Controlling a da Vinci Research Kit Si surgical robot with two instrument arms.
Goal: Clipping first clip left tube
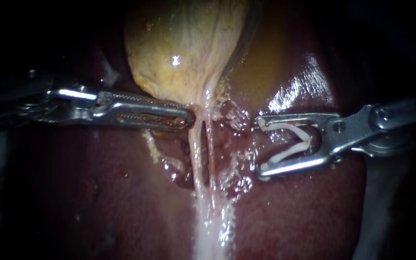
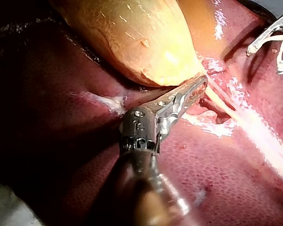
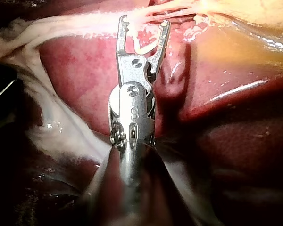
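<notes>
Endoscope view: left tube (image 1: pixel 196 149) bare, clipping not yet done; right instrument (image 1: pixel 259 147), centre-right, holds clip (image 1: pixel 292 142) in wide jaws, short of it; left instrument (image 1: pixel 188 118) pinches gallbladder (image 1: pixel 184 48).

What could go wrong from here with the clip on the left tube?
1. The right tool carries the open clip in from the right, so the right tube lies ahead of the left tube; it may catch the wrong one, or both.
2. Only a narrow slit parts them; a jaw tip could snag.
3. If the left tool slips off the gallbladder, tension likely drops.
</notes>
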